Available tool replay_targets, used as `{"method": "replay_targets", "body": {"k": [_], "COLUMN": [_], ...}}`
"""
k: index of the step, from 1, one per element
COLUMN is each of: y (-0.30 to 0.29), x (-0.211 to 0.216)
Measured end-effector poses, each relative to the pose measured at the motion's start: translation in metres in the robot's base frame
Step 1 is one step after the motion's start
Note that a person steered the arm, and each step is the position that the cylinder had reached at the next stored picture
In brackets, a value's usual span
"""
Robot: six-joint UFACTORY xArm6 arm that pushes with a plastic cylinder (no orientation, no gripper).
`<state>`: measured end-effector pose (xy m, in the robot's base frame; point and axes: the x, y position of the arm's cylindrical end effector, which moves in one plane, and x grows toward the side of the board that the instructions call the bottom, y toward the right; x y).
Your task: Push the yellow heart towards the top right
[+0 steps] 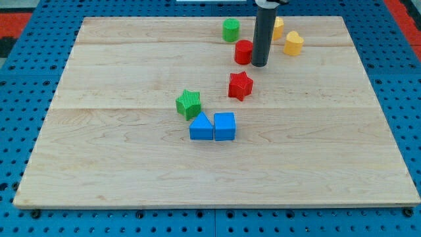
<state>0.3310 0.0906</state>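
Beyond the blue plastic cube (224, 126), my tip (260, 65), fingerless and holding nothing, stands left of the light, rigid, likely slippery yellow plastic heart (293, 43) near the surface's (99, 164) top edge, best pushed at its lower-left side.

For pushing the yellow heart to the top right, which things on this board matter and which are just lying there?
Part of the job:
yellow heart, right of my tip
my tip, just right of the red cylinder

Lying about:
red cylinder
green cylinder
yellow block, partly hidden behind the rod
red star
green star
blue triangle
blue cube
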Motion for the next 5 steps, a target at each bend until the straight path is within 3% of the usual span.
{"method": "replay_targets", "body": {"k": [1,4,5], "y": [0.030,0.047,0.046], "x": [0.000,-0.017,-0.044]}}
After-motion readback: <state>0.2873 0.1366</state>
